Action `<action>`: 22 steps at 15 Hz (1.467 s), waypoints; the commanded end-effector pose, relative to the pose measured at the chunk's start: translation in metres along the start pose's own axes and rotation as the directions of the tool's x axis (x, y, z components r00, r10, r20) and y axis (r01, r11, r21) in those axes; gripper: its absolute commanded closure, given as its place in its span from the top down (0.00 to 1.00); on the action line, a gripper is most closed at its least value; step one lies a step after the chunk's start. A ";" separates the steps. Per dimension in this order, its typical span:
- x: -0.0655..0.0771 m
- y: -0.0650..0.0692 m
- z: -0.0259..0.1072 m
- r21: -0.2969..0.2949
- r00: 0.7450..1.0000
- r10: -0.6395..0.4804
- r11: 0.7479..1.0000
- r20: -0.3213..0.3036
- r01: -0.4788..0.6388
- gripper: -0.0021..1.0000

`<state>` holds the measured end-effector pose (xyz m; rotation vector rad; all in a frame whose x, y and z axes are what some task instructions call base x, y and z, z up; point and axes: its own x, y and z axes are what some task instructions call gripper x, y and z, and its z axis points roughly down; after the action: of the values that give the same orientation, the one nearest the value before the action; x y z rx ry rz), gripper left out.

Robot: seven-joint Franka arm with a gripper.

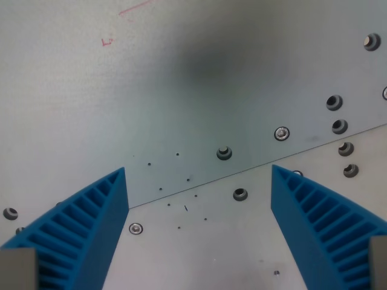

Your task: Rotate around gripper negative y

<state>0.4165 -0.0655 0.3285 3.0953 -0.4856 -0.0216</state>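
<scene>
In the wrist view my gripper [199, 187] hangs open over a bare grey metal tabletop [181, 90]. Its two blue ribbed fingers show at the bottom left [91, 229] and the bottom right [314, 223], wide apart, with nothing between them. A soft dark shadow lies on the plate above the gripper, near the top middle.
A seam [254, 169] between two metal plates runs diagonally from lower left to upper right. Several screws and bolt holes [224, 152] dot the plates, most toward the wrist view's right. Faint red pen marks [107, 41] sit at the top left.
</scene>
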 end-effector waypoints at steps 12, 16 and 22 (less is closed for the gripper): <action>0.000 0.000 -0.003 0.001 0.991 0.000 1.000 0.134 0.000 1.00; 0.000 0.000 -0.003 0.001 0.984 0.000 1.000 0.180 0.000 1.00; 0.000 0.000 -0.003 0.001 0.969 0.000 1.000 0.248 0.000 1.00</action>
<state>0.4090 -0.0644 0.3231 3.0921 -0.4863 -0.1370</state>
